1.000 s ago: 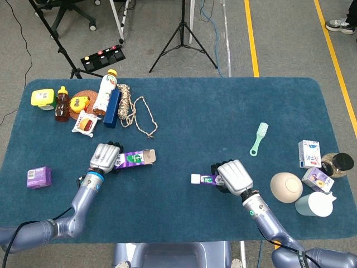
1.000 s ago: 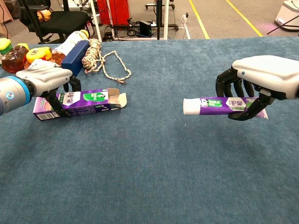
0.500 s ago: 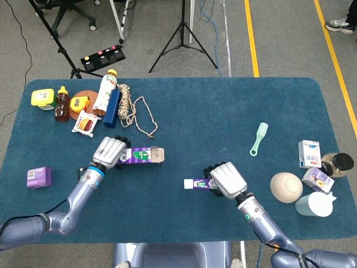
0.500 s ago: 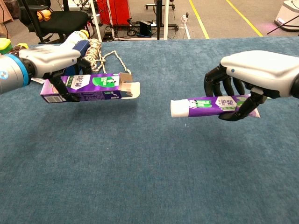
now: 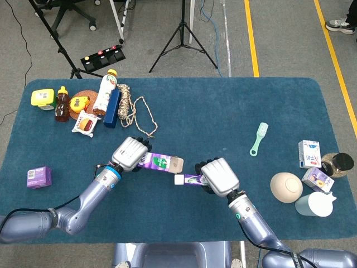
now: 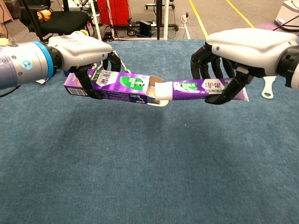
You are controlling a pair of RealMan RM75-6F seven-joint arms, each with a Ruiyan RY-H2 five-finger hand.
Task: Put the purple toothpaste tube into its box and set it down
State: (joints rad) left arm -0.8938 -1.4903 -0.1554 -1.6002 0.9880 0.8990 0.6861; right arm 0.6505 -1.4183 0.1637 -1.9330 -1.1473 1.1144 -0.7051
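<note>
Illumination is bright, even and diffuse from overhead. Shadows on the dark blue cloth-covered bench are soft. Both views are sharp, without glare.

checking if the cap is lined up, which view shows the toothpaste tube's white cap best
The chest view: the toothpaste tube lies side-on there, held by the right robot hand, its white cap at the box opening. The head view shows the cap only as a tiny white patch below the box flap.
</note>
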